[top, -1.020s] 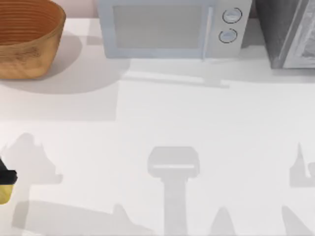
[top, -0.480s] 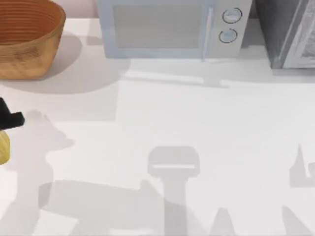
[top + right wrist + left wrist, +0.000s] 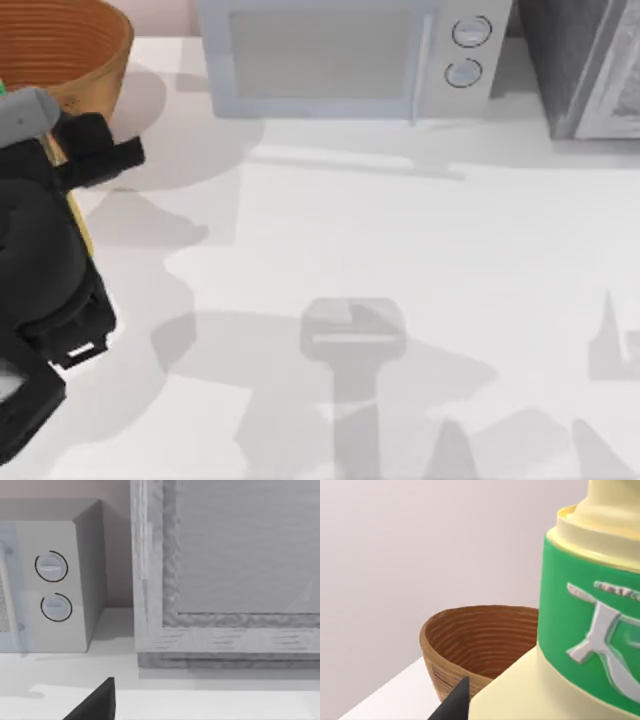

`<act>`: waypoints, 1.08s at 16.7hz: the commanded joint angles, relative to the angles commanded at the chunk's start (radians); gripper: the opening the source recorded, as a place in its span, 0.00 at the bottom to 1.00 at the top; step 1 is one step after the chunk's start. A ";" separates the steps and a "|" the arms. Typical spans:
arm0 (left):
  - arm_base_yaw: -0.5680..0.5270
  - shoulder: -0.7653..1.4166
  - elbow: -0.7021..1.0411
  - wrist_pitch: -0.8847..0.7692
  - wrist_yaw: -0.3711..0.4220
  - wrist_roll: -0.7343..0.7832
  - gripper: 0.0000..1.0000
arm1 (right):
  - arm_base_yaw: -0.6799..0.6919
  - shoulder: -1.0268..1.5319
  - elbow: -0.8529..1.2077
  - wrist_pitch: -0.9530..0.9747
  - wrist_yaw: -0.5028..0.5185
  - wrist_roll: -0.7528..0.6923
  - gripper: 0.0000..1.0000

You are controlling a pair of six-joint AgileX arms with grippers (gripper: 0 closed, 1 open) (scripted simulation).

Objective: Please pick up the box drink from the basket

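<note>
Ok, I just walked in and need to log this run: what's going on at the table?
The left claw is at the table's back left, right beside the wicker basket. A cream-yellow container with a green label sits close in front of its wrist camera. The part of the basket's inside that shows holds nothing. The right arm is idle, facing the microwave.
</note>
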 joint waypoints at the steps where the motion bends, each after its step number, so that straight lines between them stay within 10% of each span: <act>1: -0.028 0.062 0.020 0.045 -0.049 0.004 0.00 | 0.000 0.000 0.000 0.000 0.000 0.000 1.00; 7: -0.126 0.286 0.086 0.200 -0.225 0.014 0.00 | 0.000 0.000 0.000 0.000 0.000 0.000 1.00; 18: -0.054 0.427 0.086 0.322 -0.156 0.001 0.00 | 0.000 0.000 0.000 0.000 0.000 0.000 1.00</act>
